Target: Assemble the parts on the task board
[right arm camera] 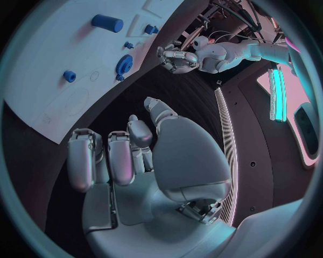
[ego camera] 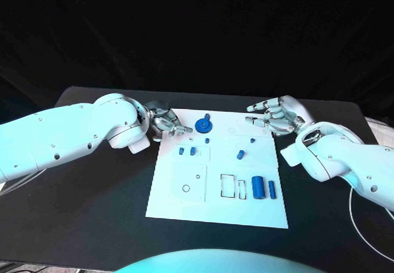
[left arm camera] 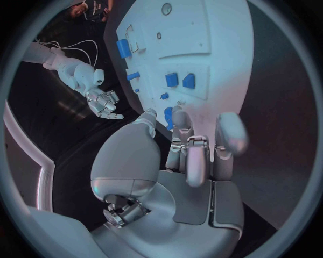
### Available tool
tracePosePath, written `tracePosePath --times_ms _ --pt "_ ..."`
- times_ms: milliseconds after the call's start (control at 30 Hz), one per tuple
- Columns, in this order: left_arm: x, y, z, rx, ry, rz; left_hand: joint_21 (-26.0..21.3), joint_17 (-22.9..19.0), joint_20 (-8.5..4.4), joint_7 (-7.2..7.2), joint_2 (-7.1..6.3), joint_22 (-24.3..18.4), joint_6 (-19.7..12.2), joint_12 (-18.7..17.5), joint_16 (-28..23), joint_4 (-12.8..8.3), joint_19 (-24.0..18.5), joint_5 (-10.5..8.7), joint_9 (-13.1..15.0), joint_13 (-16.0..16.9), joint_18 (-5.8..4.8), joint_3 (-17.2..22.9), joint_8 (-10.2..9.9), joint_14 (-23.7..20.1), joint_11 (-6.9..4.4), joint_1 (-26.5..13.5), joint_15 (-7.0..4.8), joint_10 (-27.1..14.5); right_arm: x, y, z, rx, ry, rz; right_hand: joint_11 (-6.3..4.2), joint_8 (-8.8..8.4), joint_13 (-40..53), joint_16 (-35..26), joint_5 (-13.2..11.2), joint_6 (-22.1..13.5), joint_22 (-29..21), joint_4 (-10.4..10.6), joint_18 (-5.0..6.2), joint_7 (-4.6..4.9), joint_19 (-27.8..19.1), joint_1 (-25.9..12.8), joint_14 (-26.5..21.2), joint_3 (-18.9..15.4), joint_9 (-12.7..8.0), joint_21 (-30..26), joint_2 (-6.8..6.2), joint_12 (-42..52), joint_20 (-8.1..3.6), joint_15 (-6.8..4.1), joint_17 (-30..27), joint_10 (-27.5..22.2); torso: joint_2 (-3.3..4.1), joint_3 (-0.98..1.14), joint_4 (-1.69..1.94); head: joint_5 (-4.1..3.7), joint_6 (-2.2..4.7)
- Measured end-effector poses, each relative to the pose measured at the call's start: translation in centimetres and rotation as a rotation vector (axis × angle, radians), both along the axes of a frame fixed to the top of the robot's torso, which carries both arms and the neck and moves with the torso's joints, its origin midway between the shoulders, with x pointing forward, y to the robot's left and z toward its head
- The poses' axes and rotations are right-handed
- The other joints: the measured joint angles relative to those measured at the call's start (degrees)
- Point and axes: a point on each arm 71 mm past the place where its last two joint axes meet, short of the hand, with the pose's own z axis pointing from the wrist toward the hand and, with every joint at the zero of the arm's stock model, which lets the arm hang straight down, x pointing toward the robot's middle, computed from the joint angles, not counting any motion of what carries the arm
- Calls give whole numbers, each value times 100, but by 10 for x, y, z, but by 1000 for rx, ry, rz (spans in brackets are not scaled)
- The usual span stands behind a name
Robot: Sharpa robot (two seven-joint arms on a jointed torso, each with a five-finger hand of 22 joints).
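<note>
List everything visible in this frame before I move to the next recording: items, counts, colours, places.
task board: one, white, middle of the black table.
gear: one, blue, far end of the board, near the left hand.
cylinders: two, blue, one thick and one thin, side by side at the board's right edge.
small blocks: two, blue, left part of the board.
small pegs: two, blue, centre-right of the board.
table: one, black.
left hand: silver, empty, at the board's far left corner.
right hand: silver, empty, fingers spread, at the board's far right corner.
</note>
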Motion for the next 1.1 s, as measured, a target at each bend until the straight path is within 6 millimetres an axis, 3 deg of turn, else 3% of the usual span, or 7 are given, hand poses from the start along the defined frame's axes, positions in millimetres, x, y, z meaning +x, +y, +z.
tracePosePath --times_ms 67,200,267,367,600,800,1100 --pt "2 -6 3 -34 -62 -11 -1259 -584 121 161 4 -648 -276 -450 -990 -255 -574 16 -188 -323 162 195 -185 -568 141 661 90 -477 0 0 0 0 1 0 0 0 0 0 0 0 0 0 0 0 0 0 0 0 0 0 0 0 0 0 0 0 2 0 -1 -4 28" --pt "4 -23 7 -69 -190 -64 -2215 -2298 249 276 -198 -1286 -536 -1541 -2864 -583 -954 -11 -781 -1296 167 958 -743 -1684 241 1573 280 -828 0 0 -1 1 2 0 0 0 -9 0 0 0 0 0 0 0 0 0 0 0 0 0 0 0 0 0 0 0 7 0 -7 -21 89" --pt "5 -31 8 -76 -247 -99 -2360 -2665 272 271 -340 -1432 -474 -1947 -3200 -665 -879 -26 -1044 -1725 260 1245 -963 -1736 298 1714 280 -762 0 0 -1 1 2 0 0 0 -9 0 0 0 0 0 0 0 0 0 0 0 0 0 0 0 0 0 0 0 9 0 -10 -29 115" --pt "5 -41 7 -74 -311 -153 -2445 -2825 300 204 -424 -1527 -364 -2286 -3307 -702 -791 -96 -1274 -2102 261 1422 -1158 -1693 355 1718 305 -705 0 1 -1 1 2 0 0 0 -14 0 14 0 -1 0 0 0 0 0 0 0 0 0 0 0 0 0 -1 0 10 0 -16 -40 146" --pt "6 -61 2 -10 -420 -279 -2186 -1385 273 200 -547 -1514 49 -2791 -1619 -666 -17 -246 -1584 -2650 262 1477 -1378 -421 389 1497 291 -683 0 1 -2 2 3 1 0 0 -19 0 23 0 -5 0 0 0 0 0 0 0 0 0 0 0 0 0 -1 0 11 5 -18 -88 189" --pt "6 -76 -3 83 -449 -364 -599 -522 260 158 -509 -614 292 -3059 -662 -659 655 -433 -1785 -2992 105 1356 -1563 3 377 1401 271 -646 0 2 -2 3 3 2 0 0 -19 0 23 0 -5 0 0 0 0 0 0 0 0 0 0 0 0 0 -2 0 10 8 -14 -101 196" --pt "7 -87 -11 205 -431 -434 221 -365 219 169 -489 -115 506 -3172 -436 -668 893 -472 -1916 -3183 -56 1302 -1645 2 352 1380 270 -397 0 3 -2 5 3 4 0 0 -19 0 22 0 -5 0 0 0 0 0 0 0 0 0 0 0 0 0 -2 0 10 6 -16 -109 192"
